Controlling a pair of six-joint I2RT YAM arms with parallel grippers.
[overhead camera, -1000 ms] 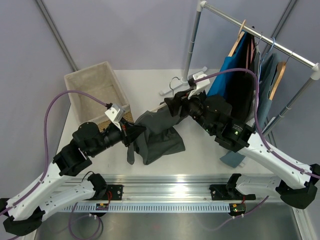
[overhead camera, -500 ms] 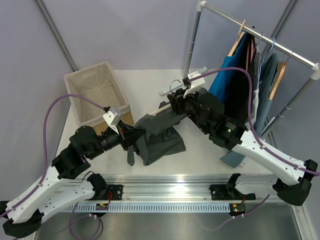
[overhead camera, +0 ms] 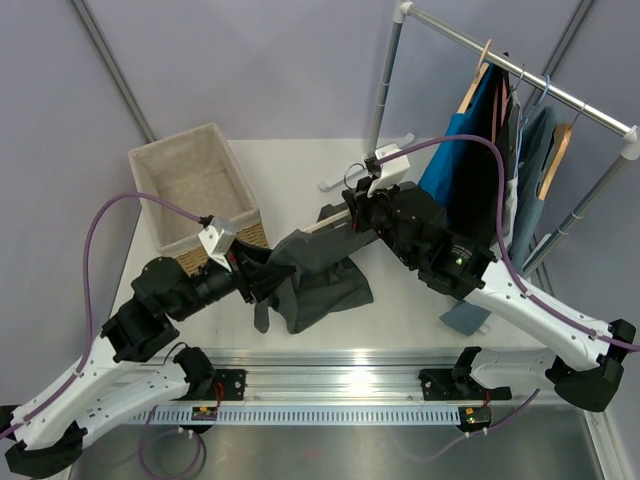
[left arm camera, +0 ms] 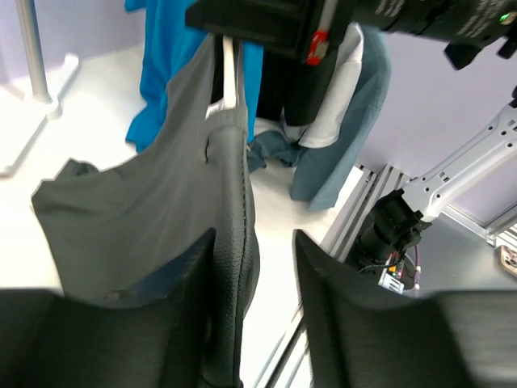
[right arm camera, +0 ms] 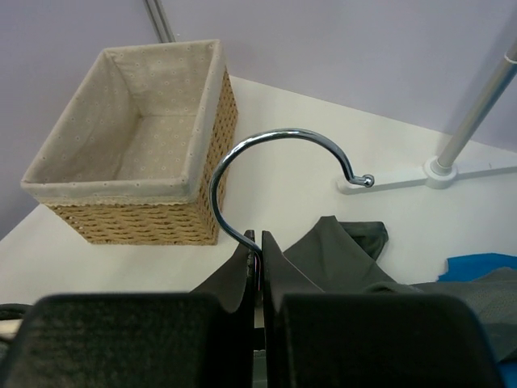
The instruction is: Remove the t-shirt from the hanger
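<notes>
Right tool (right arm camera: 258,242), clamped on the hanger (right arm camera: 283,132) by its hook, has barely moved. Left tool (left arm camera: 254,242), jaws apart around a fold, has barely moved and is opening to let go of the t-shirt (overhead camera: 320,275), high above the tabletop (overhead camera: 290,170).

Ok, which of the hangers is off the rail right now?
The slim pale hanger with the chrome hook: the right gripper pinches its neck, the t-shirt draped from it. The tan wooden hangers hang on the rail.

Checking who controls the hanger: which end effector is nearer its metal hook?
Right. The right end effector is shut on the hanger just below its hook; the left end effector straddles the t-shirt edge, farther down.
</notes>
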